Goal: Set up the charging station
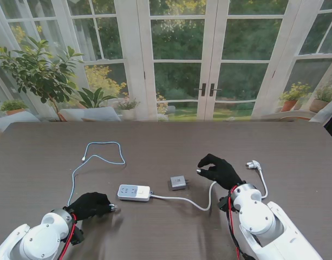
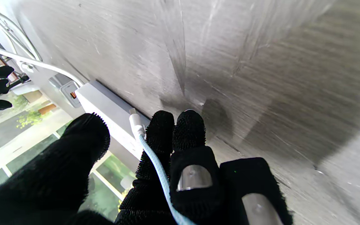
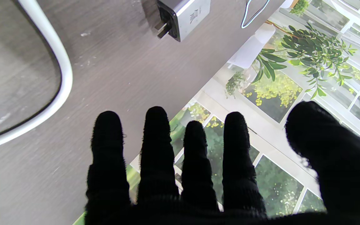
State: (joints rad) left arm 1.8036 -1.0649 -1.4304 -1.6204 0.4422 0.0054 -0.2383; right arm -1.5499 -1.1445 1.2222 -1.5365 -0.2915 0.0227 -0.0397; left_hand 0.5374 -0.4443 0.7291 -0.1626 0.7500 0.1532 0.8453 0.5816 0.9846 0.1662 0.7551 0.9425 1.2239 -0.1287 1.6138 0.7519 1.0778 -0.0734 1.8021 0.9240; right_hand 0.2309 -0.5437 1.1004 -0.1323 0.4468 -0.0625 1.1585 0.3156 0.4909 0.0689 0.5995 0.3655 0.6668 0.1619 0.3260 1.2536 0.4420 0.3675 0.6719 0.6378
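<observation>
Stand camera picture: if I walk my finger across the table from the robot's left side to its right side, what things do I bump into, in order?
left hand → power strip → charger block → right hand → wall plug

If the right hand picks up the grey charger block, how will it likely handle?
The grey charger block looks like a rigid, boxy shell, so it should stay stiff and not roll. It lies on its side with metal prongs sticking out, which could snag fingers. Its smooth faces may be a bit slippery for the open right hand, and it probably slides easily if nudged.
</observation>
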